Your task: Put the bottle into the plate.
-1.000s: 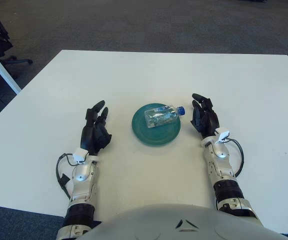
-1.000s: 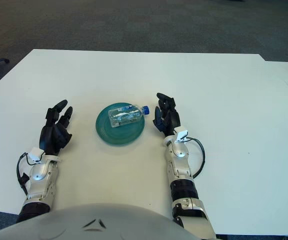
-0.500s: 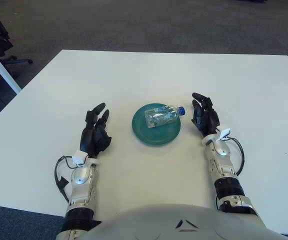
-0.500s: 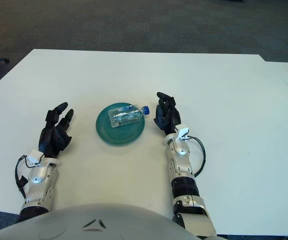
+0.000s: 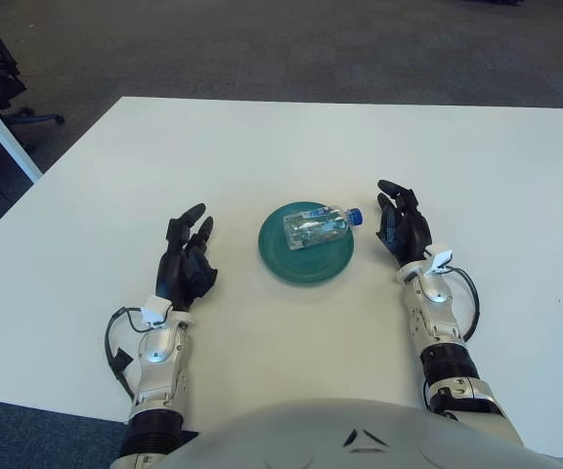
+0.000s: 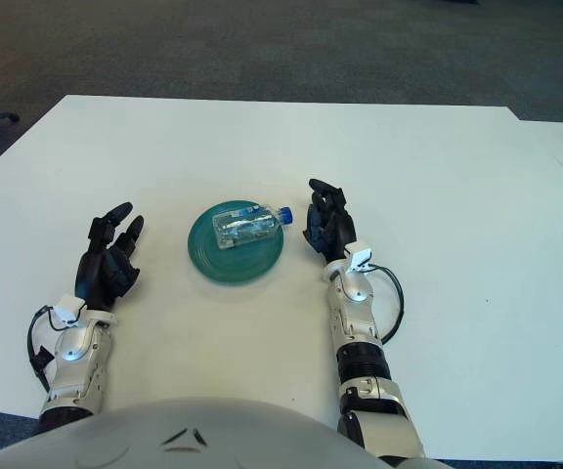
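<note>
Your clear plastic bottle w/ blue cap lies on its side in the round teal plate, and both arms are still, right hand and left hand fingers spread, empty — task looks done.

A table fills most of the scene. Near its middle sits a plate, and a bottle lies on its side in the plate's far half, its cap end reaching over the right rim. The right hand rests just to the right of the plate, near the cap. The left hand rests to the left of the plate, farther from it.
</note>
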